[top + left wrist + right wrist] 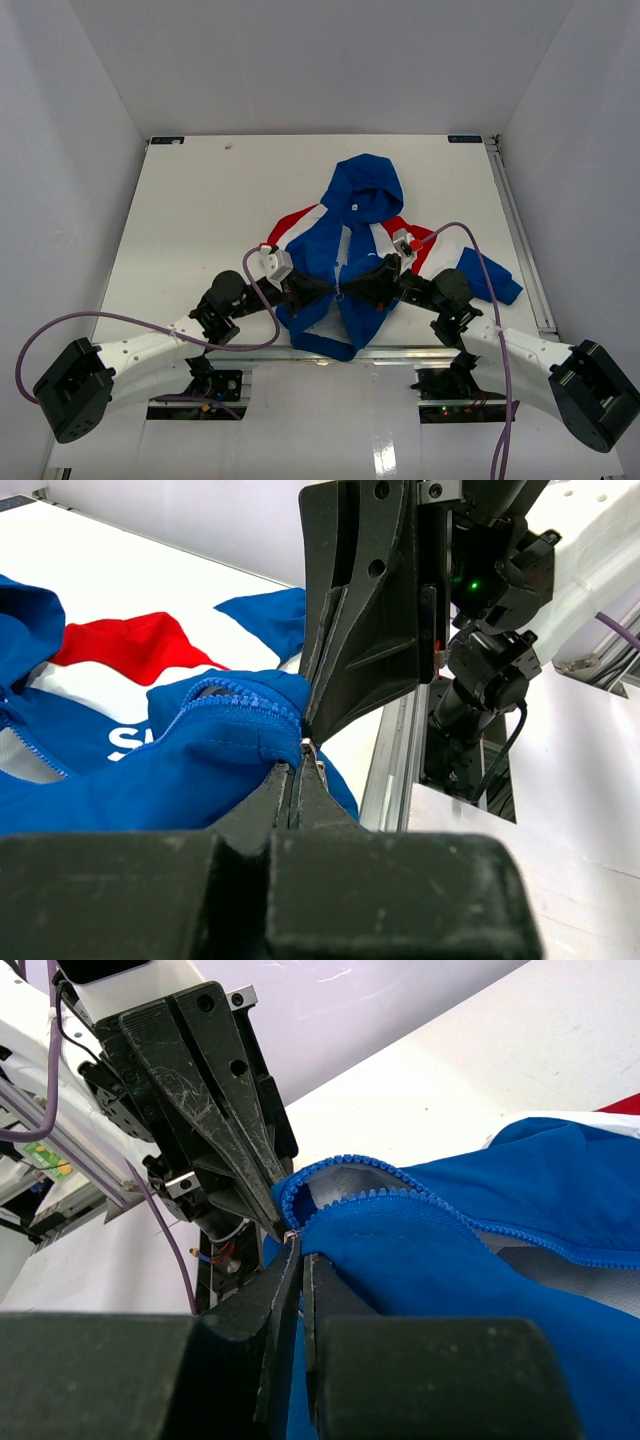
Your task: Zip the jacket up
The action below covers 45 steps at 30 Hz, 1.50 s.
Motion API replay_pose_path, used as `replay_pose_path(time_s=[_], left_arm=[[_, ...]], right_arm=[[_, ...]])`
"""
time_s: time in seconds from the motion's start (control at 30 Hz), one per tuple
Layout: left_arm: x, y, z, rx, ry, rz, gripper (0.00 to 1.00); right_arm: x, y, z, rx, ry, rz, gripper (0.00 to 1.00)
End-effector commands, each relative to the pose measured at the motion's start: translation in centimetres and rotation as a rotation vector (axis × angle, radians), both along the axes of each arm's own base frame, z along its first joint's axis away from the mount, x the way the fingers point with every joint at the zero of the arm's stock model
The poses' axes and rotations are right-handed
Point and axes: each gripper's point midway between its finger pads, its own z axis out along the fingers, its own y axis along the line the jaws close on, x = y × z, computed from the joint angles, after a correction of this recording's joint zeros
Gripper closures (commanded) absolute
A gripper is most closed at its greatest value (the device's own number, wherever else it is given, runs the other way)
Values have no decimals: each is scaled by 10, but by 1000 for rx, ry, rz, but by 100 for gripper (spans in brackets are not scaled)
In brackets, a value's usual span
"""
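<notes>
The blue hooded jacket (358, 196) lies open on the white table, hood far, hem toward me, with red and white sleeve panels. My two grippers meet tip to tip at its raised front edge near the hem. My left gripper (332, 286) is shut on a small metal zipper piece (304, 748) at the end of the blue zipper teeth (240, 702). My right gripper (350, 286) is shut on the neighbouring zipper edge of the jacket (400, 1220), its tips (297, 1247) pinching the fabric just below the teeth. The zipper is undone; grey lining shows inside.
A purple cable (150, 322) loops from the left arm and another (490, 290) arcs over the right one. An aluminium rail (385, 770) runs along the table's near edge. White walls enclose the table (200, 200) on three sides.
</notes>
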Motion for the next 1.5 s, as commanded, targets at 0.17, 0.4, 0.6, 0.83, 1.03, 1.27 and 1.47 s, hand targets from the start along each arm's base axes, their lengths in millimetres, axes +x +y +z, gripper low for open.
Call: replay_pose_path(time_s=[0.17,0.4,0.6,0.83,1.03,1.27,1.47], left_arm=[[-4,-3,-2,34,-22,-33,100],[-13,-6,-15,60,-14,-93,100],[-22,-8,-21,73,-11,-148,100],[18,-1,-19,80,93,63,100],[35,-4,-17,85,233,74,100],[43,-6,-35,127,412,14,100],[45,-3,-49,169,476,-7,100]], right_arm=[[7,2,45,97,-81,-21,92],[13,7,51,95,-83,-23,92],[19,9,52,89,-76,-29,92],[16,11,24,12,-37,1,90],[49,-1,-31,-231,75,-192,64],[70,-25,-55,-398,141,-370,52],[71,-29,-42,-448,138,-399,49]])
